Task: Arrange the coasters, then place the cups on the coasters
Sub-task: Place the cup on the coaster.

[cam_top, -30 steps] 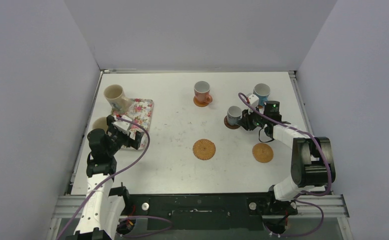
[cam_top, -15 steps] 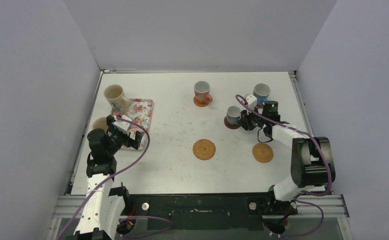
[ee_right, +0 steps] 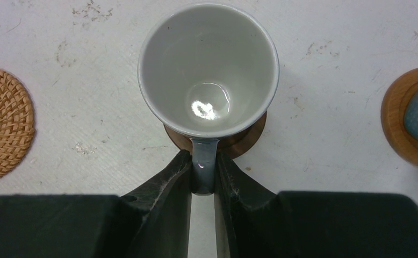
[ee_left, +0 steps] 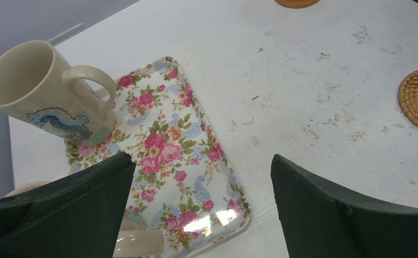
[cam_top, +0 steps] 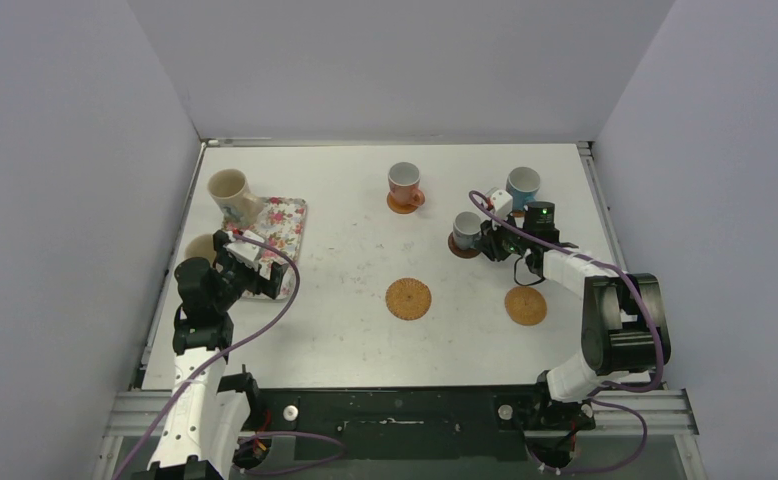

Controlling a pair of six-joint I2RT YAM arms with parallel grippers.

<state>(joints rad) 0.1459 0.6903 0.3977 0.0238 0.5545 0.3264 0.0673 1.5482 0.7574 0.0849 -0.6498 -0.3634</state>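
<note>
Grey cup [ee_right: 209, 70] on dark coaster [ee_right: 245, 138], handle clamped in closed right end effector [ee_right: 202, 181]

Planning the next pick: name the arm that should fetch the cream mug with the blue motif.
Left: the left gripper hovers open over the floral tray beside the cream mug; the right gripper is shut on the grey cup.

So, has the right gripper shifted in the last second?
Yes, slightly. Against the blue mug, the right gripper has edged left in the top view, its jaws shut on the grey mug by its handle.
</note>
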